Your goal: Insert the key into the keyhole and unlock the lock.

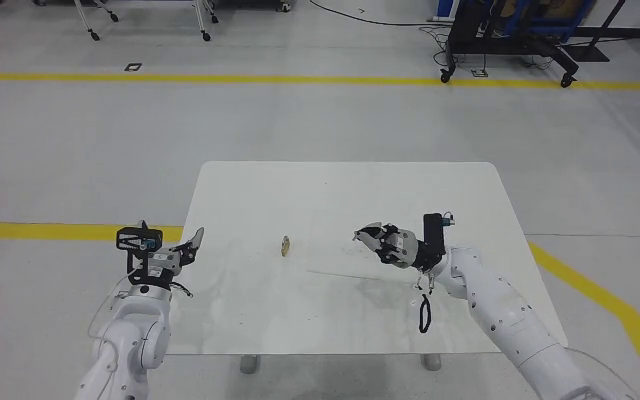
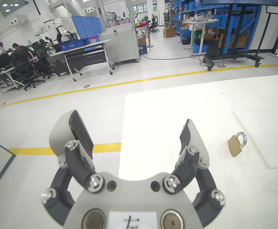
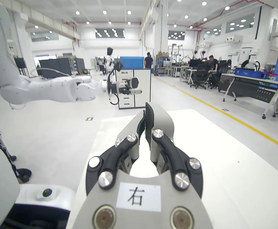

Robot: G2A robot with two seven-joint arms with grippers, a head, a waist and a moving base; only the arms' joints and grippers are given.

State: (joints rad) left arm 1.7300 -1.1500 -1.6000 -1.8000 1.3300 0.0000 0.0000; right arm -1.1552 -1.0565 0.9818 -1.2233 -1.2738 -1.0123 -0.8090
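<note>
- Left gripper hung wide open, with the padlock at three o'clock from above.
- Right gripper, pinched shut, sat nearer, with the padlock at nine o'clock.

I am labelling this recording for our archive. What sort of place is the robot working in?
Probably a robotics lab in a large industrial hall: yellow lines mark the pale floor, tall shelves hold blue bins, and another white robot arm stands beside desks with office chairs.
</note>
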